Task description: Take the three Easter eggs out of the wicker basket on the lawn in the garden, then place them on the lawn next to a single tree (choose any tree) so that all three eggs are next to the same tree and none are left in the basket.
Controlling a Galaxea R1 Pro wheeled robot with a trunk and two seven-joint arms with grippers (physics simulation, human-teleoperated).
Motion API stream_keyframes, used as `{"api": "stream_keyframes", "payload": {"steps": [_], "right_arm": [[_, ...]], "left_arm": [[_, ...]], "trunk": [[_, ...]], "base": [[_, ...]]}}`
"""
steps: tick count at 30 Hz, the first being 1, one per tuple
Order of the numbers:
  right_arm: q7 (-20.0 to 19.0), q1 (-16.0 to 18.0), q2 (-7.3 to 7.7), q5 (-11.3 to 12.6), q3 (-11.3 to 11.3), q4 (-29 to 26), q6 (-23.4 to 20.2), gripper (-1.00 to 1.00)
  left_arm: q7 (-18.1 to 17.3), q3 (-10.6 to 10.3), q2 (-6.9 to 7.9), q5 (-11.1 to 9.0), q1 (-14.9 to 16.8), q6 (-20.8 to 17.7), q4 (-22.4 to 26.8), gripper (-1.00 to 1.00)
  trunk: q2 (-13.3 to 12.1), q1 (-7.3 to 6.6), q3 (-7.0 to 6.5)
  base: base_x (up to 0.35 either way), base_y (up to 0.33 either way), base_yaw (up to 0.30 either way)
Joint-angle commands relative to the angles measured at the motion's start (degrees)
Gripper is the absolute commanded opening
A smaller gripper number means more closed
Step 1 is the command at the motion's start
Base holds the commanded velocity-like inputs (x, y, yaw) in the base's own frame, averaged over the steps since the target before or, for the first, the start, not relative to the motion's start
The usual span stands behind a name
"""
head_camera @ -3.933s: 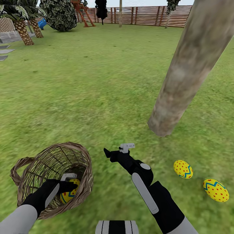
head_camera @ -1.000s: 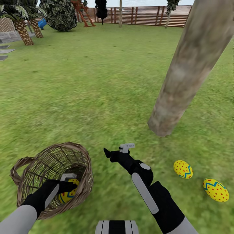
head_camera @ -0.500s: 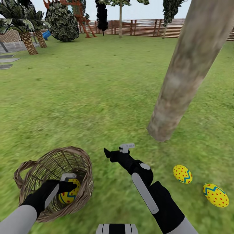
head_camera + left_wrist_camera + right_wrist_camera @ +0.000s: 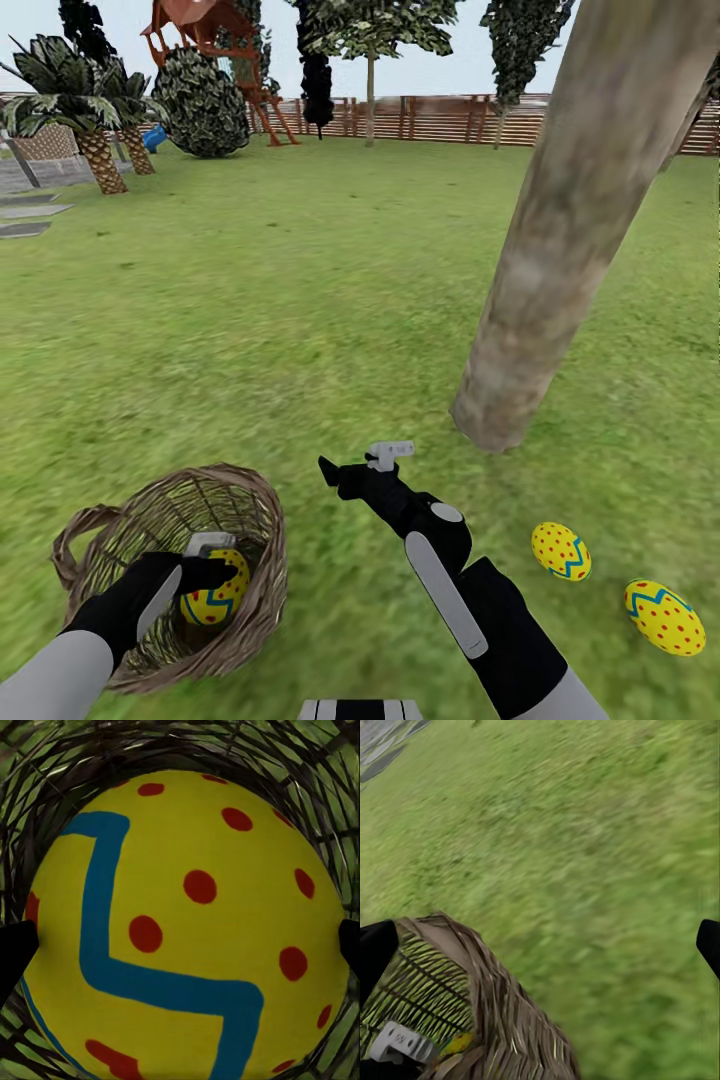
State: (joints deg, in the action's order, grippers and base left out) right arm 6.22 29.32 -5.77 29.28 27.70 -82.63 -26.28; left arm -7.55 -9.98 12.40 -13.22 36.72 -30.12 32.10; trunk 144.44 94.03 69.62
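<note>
pinching smooth dotted egg (image 4: 213, 598) w/ left hand (image 4: 205, 570) in woven wicker basket (image 4: 262, 525), right hand (image 4: 372, 459) spread.

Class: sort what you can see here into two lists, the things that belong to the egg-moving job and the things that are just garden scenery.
Job:
egg in basket
two eggs on lawn
basket
tree
lawn
left gripper, jaws round the basket egg
right gripper

Scenery:
palms
bush
fence
play tower
paving

eggs (image 4: 561, 550): yellow, red dots, blue zigzag
basket (image 4: 262, 520): brown wicker
lawn (image 4: 280, 300): patchy green
trunk (image 4: 560, 220): mottled grey-tan
fence (image 4: 440, 118): brown slats
</note>
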Motion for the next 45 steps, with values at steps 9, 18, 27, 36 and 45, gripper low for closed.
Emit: {"api": "stream_keyframes", "payload": {"steps": [9, 18, 27, 36, 45], "right_arm": [[0.55, 0.04, -0.03, 0.66, 0.12, 0.39, -0.18, 1.0], [0.62, 0.04, -0.03, 0.53, 1.82, 0.51, -0.18, 1.0], [0.71, 0.04, -0.03, 0.51, 2.13, 0.54, -0.18, 1.0], [0.72, 0.04, -0.03, 0.51, 2.18, 0.54, -0.18, 1.0], [0.72, 0.04, -0.03, 0.51, 2.18, 0.54, -0.18, 1.0]], "left_arm": [[0.24, -0.21, 0.01, -0.6, 0.02, -0.11, 0.17, -1.0], [0.25, -0.07, 0.05, -0.58, 0.02, -0.11, 0.1, -1.0], [0.25, -0.12, 0.08, -0.67, 0.02, -0.03, 0.17, -1.0], [0.29, -0.19, 0.05, -0.67, -0.01, 0.04, 0.31, -1.0], [0.13, -0.17, 0.08, -0.67, -0.06, 0.06, 0.61, -1.0]], "trunk": [[-0.1, -0.24, -1.95], [-0.22, -0.47, -3.95], [-0.34, -0.7, -5.94], [-0.46, -0.94, -7.93], [-0.59, -1.17, -9.93]], "base": [[-0.027, 0.0, 0.0], [-0.075, 0.0, 0.0], [-0.098, 0.0, 0.0], [-0.121, 0.0, 0.0], [-0.02, 0.0, 0.0]]}}
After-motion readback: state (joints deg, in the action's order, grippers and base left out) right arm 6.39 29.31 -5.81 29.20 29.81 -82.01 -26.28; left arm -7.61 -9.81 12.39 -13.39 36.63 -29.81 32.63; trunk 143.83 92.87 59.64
